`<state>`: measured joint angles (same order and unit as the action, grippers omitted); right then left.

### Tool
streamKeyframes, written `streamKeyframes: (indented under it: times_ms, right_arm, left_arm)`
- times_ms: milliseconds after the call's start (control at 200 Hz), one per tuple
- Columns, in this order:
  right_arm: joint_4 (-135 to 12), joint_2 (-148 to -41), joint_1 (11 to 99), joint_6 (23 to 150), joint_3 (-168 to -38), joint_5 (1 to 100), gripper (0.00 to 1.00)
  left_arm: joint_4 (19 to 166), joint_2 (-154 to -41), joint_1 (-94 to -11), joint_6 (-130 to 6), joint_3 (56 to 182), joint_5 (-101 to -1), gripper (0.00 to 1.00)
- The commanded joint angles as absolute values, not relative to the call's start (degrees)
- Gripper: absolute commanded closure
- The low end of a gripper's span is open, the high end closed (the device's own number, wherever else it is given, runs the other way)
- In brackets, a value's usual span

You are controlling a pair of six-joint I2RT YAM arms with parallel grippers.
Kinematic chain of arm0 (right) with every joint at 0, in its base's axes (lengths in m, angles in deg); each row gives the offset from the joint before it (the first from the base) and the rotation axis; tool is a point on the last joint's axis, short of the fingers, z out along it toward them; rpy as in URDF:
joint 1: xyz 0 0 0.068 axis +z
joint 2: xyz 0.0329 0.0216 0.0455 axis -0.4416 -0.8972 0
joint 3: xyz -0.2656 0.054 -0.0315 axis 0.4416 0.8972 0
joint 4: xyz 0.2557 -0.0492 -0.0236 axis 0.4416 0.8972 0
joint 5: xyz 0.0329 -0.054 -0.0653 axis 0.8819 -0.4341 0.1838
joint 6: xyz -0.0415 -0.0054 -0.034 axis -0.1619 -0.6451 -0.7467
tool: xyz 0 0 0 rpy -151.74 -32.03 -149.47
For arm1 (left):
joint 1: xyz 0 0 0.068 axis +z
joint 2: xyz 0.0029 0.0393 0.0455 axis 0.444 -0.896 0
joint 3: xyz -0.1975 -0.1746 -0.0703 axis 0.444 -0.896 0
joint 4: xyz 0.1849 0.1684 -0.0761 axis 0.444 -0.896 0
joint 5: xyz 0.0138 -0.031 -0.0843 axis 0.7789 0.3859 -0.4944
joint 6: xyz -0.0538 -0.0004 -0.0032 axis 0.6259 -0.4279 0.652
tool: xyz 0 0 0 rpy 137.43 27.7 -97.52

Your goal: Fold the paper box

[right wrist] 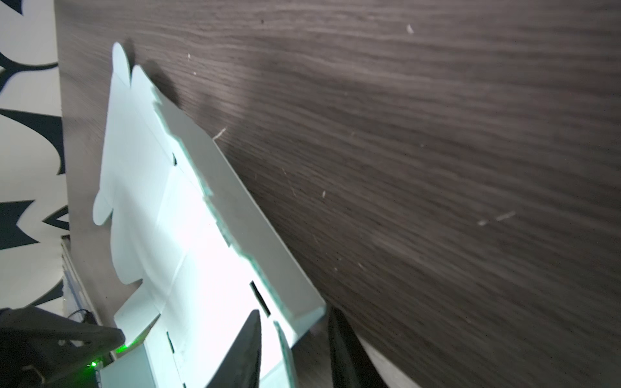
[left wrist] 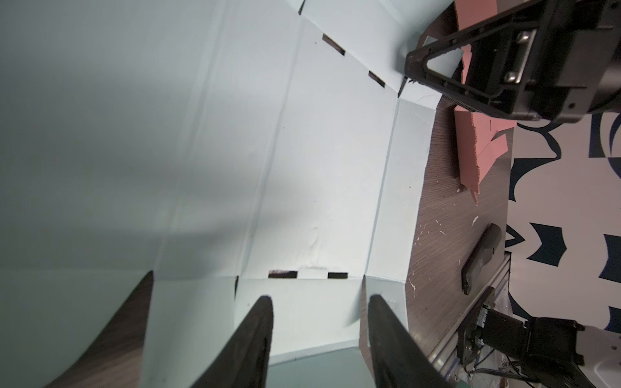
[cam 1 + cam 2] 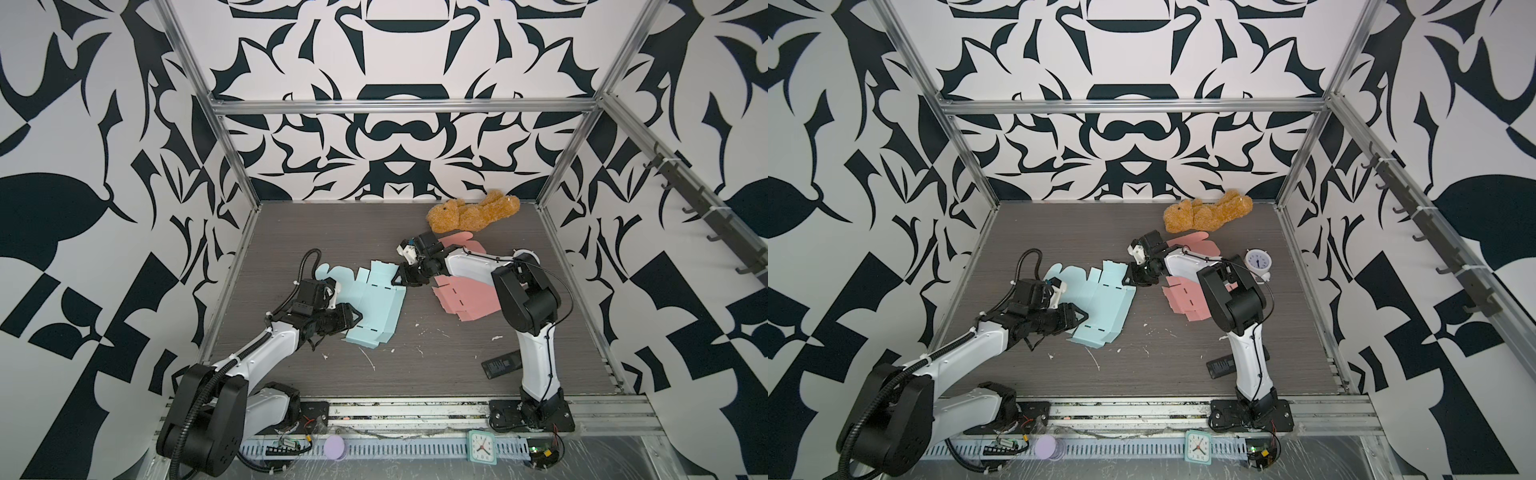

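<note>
Two arms and two flat box sheets on the table [image 3: 311,232]. Far left, the left pincer [image 2: 319,298] sits at the near-left edge of the blue paper box [image 3: 374,307]. Its fingers stand apart with an end flap lying between them, nothing pinched. The blue paper box lies unfolded, left of centre, with its far long flap raised. At that flap's right corner is the right pincer [image 1: 295,310], also parted, the corner standing loose in the gap. Further right lies one pink box sheet [image 3: 465,297], partly under the right arm. One teddy bear [image 3: 469,214] lies by the back wall and one black remote [image 3: 500,365] near the front. There are two clocks: a round clock [image 3: 1258,261] and a square clock [image 3: 481,445].
</note>
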<state>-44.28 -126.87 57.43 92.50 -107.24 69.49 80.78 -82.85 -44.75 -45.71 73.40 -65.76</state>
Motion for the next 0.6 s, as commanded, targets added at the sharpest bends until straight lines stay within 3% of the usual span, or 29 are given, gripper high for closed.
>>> streamKeyframes:
  times_ms: [0, 285, 595]
  right_arm:
    - [-39.61, -120.93, 57.59, 89.93, -108.51, 65.01, 0.52]
    - [-35.48, -109.93, 58.59, 89.78, -102.42, 59.29, 0.28]
    - [-36.59, -96.87, 63.12, 97.31, -88.77, 56.94, 0.19]
  left_arm:
    - [81.79, -83.32, -44.79, -45.11, 72.83, -65.73, 0.52]
    - [83.29, -85.3, -44.81, -44.98, 73.55, -66.75, 0.52]
    - [83.61, -86.32, -44.81, -46.37, 74.51, -67.8, 0.52]
